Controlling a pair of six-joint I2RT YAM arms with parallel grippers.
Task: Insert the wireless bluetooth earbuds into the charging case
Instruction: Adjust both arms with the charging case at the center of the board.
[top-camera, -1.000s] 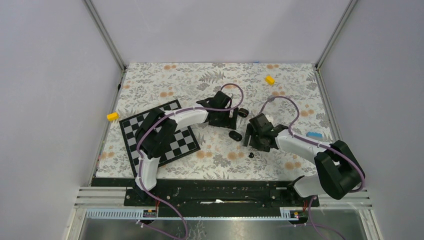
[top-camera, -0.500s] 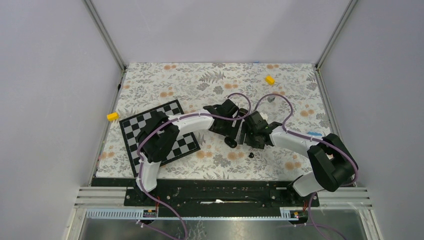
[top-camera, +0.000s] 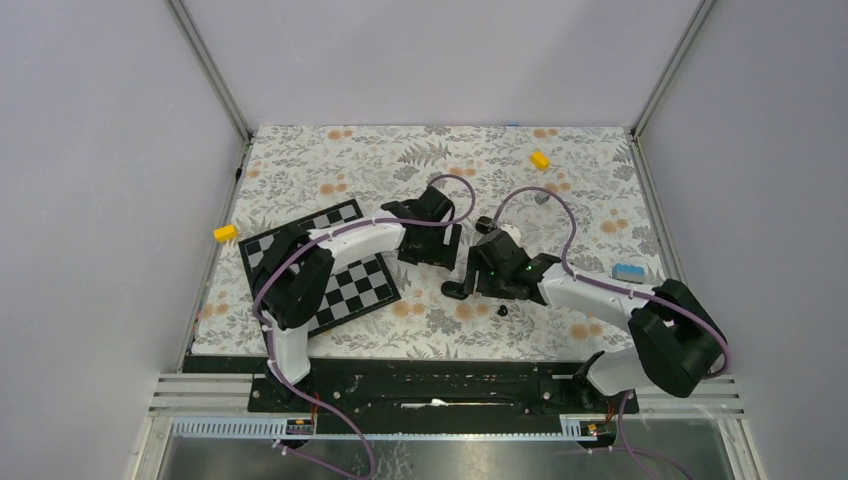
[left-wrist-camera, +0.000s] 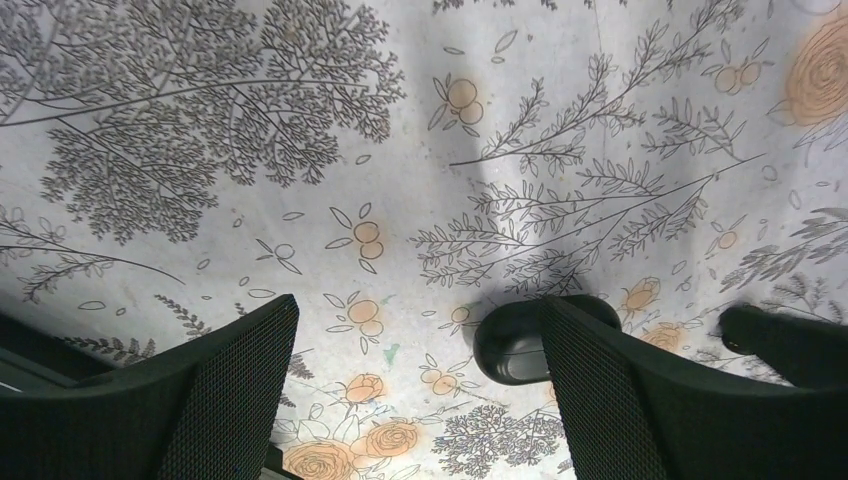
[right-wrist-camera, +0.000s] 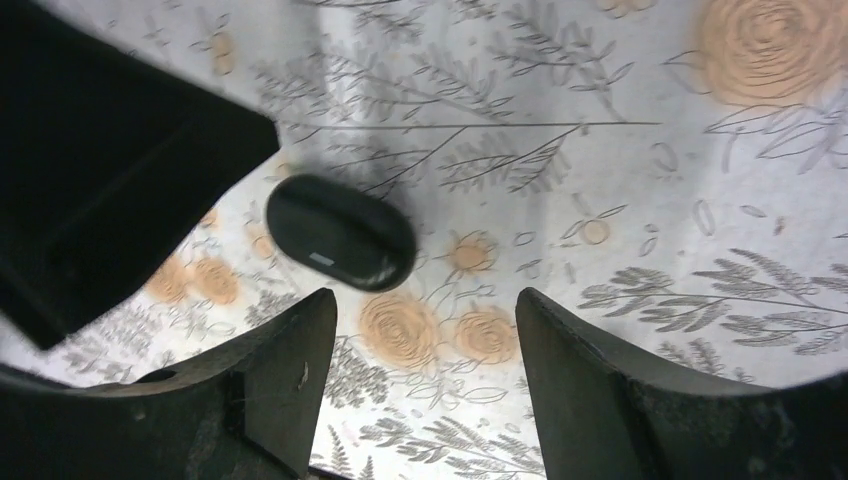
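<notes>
Case (right-wrist-camera: 340, 232): lay on floral surface (right-wrist-camera: 600, 200); small pale mark, unreadable.
Right end effector (right-wrist-camera: 422, 300): fingers apart, just beside case.
Left end effector (left-wrist-camera: 415, 310): fingers apart.

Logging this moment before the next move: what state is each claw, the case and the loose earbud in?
Left claw: open, empty.
Right claw: open, empty.
Case: flat on the table, ungripped, looks closed.
Earbud: loose on the table, outside the case.
</notes>
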